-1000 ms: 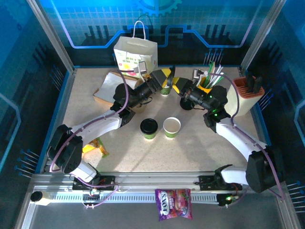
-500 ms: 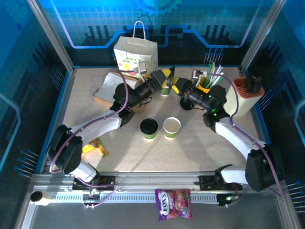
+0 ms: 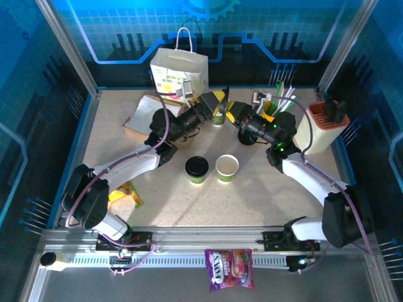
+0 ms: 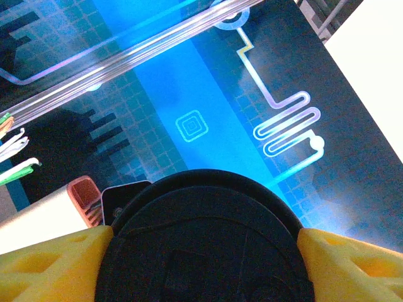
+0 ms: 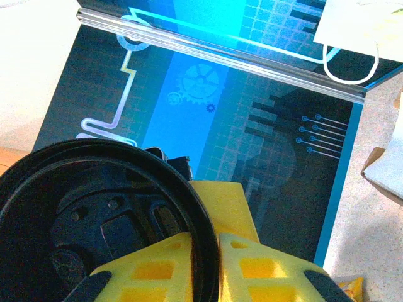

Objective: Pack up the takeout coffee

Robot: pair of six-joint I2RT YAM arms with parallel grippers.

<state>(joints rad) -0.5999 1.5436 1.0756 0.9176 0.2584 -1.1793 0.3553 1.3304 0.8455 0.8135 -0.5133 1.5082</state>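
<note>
One round black lid is inside the left gripper [image 4: 201, 255]; right gripper [image 5: 204, 251] pinches its rim [image 5: 94, 217].

Three paper cups stand upright on the surface [image 3: 252, 195]: a black-lidded cup [image 3: 196, 168] at mid-surface, a lidless cup [image 3: 227, 167] open-mouthed just beside it on the right, and farther back a third cup [image 3: 218, 118], green-sided.
</note>
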